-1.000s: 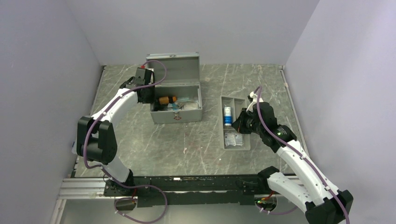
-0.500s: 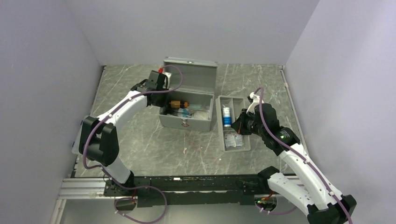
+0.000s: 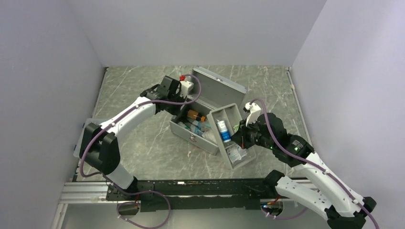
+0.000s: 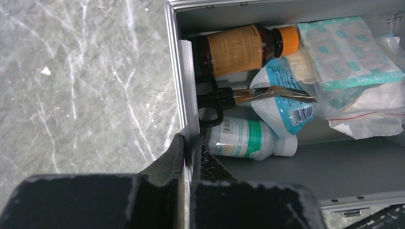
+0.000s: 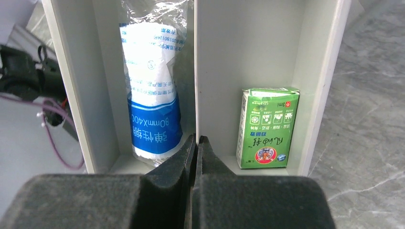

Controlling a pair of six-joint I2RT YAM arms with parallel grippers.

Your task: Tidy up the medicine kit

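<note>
The medicine kit (image 3: 193, 136) lies open mid-table, long axis diagonal — left gripper (image 4: 189, 143) clamped on its left end wall, right gripper (image 5: 196, 143) clamped on the centre partition of the divided tray (image 3: 230, 113), tilted at the kit's right end.

Your medicine kit (image 3: 184, 130) reads as brushed metal, silver-grey and matt. The table (image 4: 71, 86) looks like polished grey stone with white veining. Inside the kit, the brown bottle (image 4: 239, 45) is glossy with a paper label. The scissors (image 4: 217, 100) have smooth black plastic handles and bare metal blades, and the packets (image 4: 348, 52) are crinkled clear film. The divided tray (image 5: 248, 43) looks like smooth matt grey plastic. Its bandage roll (image 5: 153, 95) is in shiny clear wrap, and the green carton (image 5: 267, 126) is printed card. The left gripper (image 4: 191, 140) and right gripper (image 5: 197, 139) are matt black, grainy and scuffed.
</note>
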